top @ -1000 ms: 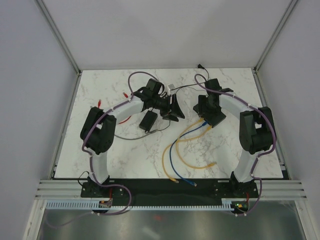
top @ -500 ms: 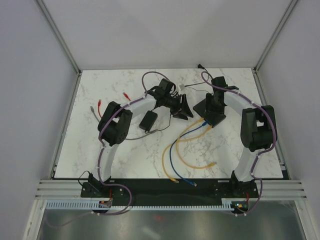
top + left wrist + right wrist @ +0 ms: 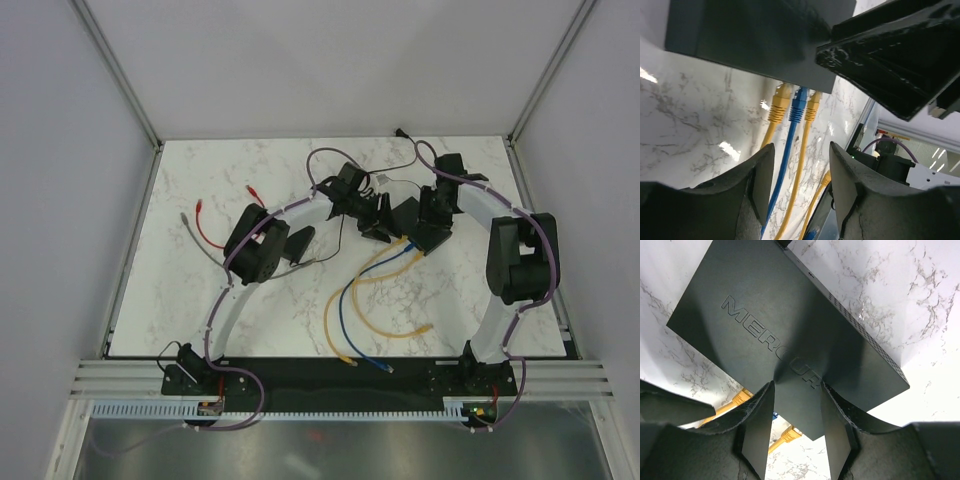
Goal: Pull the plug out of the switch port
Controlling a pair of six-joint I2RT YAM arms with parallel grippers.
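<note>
Swinging right since a second ago, the left arm has carried the left gripper [image 3: 800, 148] from beside the power brick [image 3: 298, 243] to just left of the right gripper [image 3: 796, 386], which stays over the switch [image 3: 790, 325]

The left gripper's fingers [image 3: 757, 182] stand apart with nothing between them. Through the gap its wrist view shows a blue plug [image 3: 798, 104] seated in the switch's edge, with a yellow plug [image 3: 778, 104] on each side. One dark finger of the right gripper fills the upper right of that view.

The right gripper's fingers [image 3: 759, 427] are also spread, straddling one corner of the switch from above; whether they press on it cannot be told.

The switch lies flat on the tabletop [image 3: 250, 310], right of the middle and toward the far side, with raised lettering on its top face. From its sockets the blue cable [image 3: 343, 310] and two yellow cables [image 3: 385, 262] curl toward the near edge, where their loose ends lie. The power brick sits left of the left gripper, partly behind that arm. A red cable [image 3: 208, 232] lies farther left
</note>
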